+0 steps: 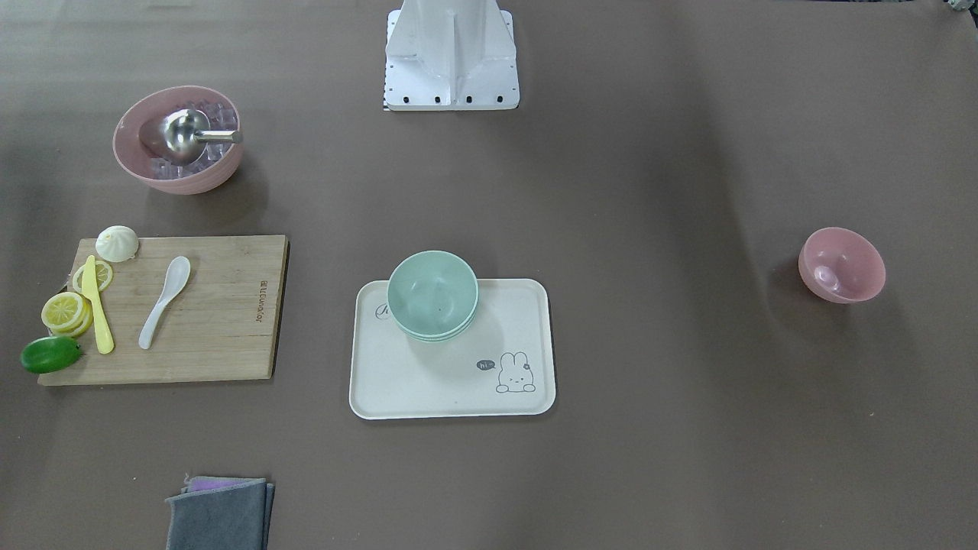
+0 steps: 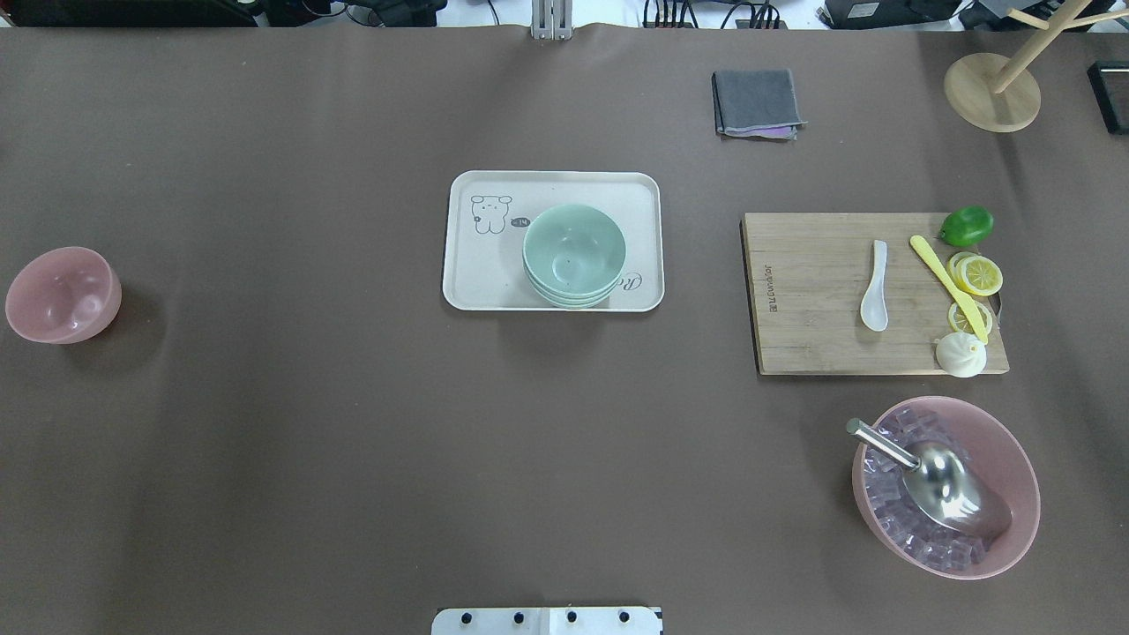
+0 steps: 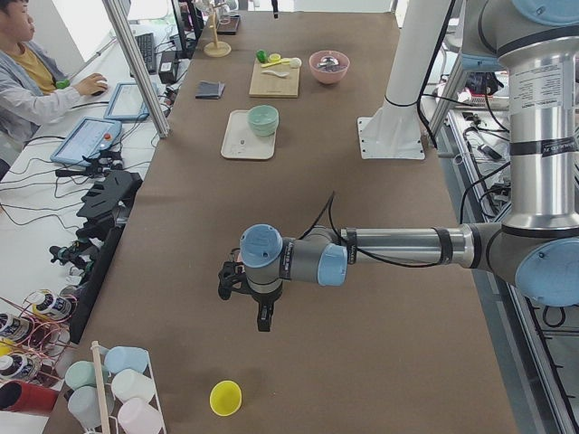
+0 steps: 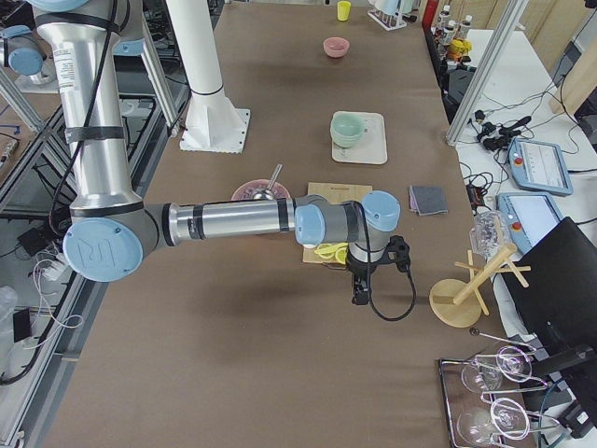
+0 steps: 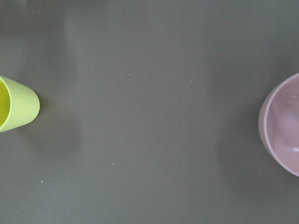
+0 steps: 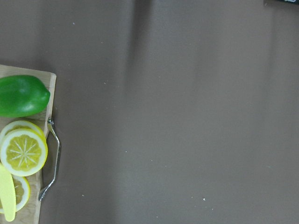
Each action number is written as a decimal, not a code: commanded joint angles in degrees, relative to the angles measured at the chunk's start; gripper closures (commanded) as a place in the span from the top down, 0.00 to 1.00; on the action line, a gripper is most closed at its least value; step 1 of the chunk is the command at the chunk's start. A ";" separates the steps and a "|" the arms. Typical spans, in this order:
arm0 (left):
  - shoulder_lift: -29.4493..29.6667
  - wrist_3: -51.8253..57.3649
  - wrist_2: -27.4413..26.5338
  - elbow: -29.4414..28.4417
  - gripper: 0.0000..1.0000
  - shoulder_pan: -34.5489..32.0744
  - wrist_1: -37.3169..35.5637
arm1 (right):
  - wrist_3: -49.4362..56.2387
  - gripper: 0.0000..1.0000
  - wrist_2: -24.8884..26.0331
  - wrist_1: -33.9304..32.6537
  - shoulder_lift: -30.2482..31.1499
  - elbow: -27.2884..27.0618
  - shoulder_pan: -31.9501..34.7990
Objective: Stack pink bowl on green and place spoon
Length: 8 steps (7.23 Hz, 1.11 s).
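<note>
A small pink bowl [image 2: 62,294] stands alone at the table's left end; it also shows in the front view [image 1: 842,264] and at the right edge of the left wrist view [image 5: 282,126]. A stack of green bowls [image 2: 573,254] sits on a white tray [image 2: 467,265] at mid-table. A white spoon [image 2: 875,287] lies on a wooden cutting board [image 2: 811,335]. My left gripper [image 3: 261,316] hangs above the table near the pink bowl. My right gripper [image 4: 358,291] hangs beyond the board's lemon end. I cannot tell whether either is open or shut.
A large pink bowl [image 2: 945,485] holds ice cubes and a metal scoop. On the board lie a lime [image 2: 967,226], lemon slices [image 2: 979,275], a yellow knife [image 2: 948,287] and a white bun [image 2: 960,354]. A grey cloth [image 2: 757,103], a wooden stand [image 2: 992,88] and a yellow cup [image 3: 225,397] stand apart.
</note>
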<state>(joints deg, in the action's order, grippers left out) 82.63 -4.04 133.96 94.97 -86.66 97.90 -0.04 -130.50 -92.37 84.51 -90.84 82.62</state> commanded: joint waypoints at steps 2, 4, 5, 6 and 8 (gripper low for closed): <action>-0.18 0.17 -0.02 0.82 0.98 0.00 0.54 | -0.04 1.00 -0.02 0.00 -0.05 -0.04 0.00; -0.27 0.26 -0.63 1.88 0.98 0.00 3.42 | -0.04 1.00 -0.02 0.00 -0.14 -0.04 0.00; -0.36 -0.26 -0.20 1.97 0.98 0.00 4.49 | -0.04 1.00 -0.02 0.00 -0.14 -0.04 0.00; -0.45 -0.09 -0.45 0.92 0.98 0.00 5.02 | -0.04 1.00 -0.02 -0.09 -0.14 0.05 0.00; -0.80 -3.49 -0.19 2.59 0.98 -0.09 5.11 | -0.13 1.00 -0.11 -0.09 -0.14 -0.04 0.00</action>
<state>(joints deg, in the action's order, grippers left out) 82.03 -5.16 133.70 97.24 -86.75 102.86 -0.15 -130.58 -92.41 84.38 -90.85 82.62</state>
